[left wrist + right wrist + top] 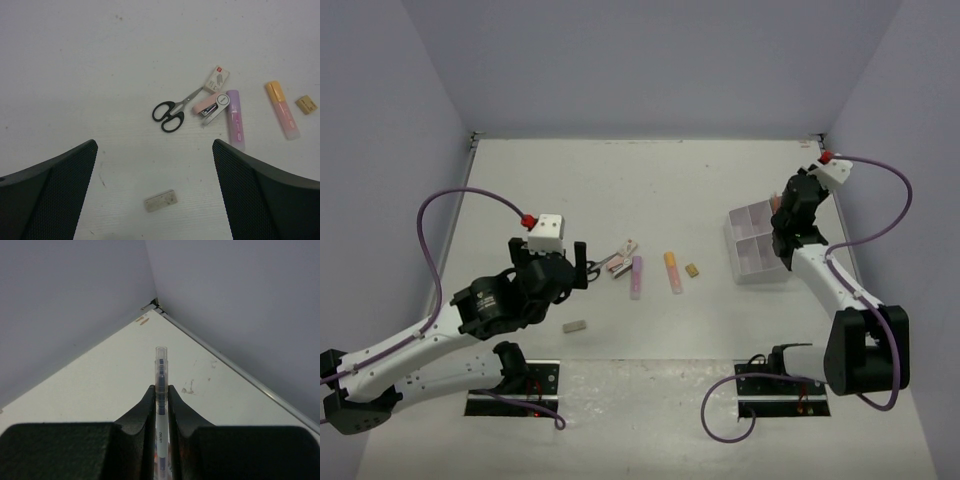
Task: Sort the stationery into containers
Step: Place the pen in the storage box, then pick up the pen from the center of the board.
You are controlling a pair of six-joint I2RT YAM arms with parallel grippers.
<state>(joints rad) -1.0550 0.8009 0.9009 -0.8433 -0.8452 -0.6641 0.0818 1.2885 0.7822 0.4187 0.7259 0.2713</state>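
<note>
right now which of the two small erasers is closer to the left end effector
The grey eraser, alone right by the left end effector; the tan eraser lies farther off beside the orange-capped marker.

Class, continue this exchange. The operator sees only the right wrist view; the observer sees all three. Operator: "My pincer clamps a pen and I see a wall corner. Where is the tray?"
Observer: The white tray sits at the right side of the table. Seen from above, your right pincer with the pen overlaps its far right edge.
Operator: What is the other arm doing?
Observer: The left pincer is wide open and empty, with the black scissors ahead of it.
Operator: What lies unsorted?
Observer: Besides the scissors, a stapler, small box, purple marker, orange marker, tan eraser and grey eraser lie loose on the table.
</note>
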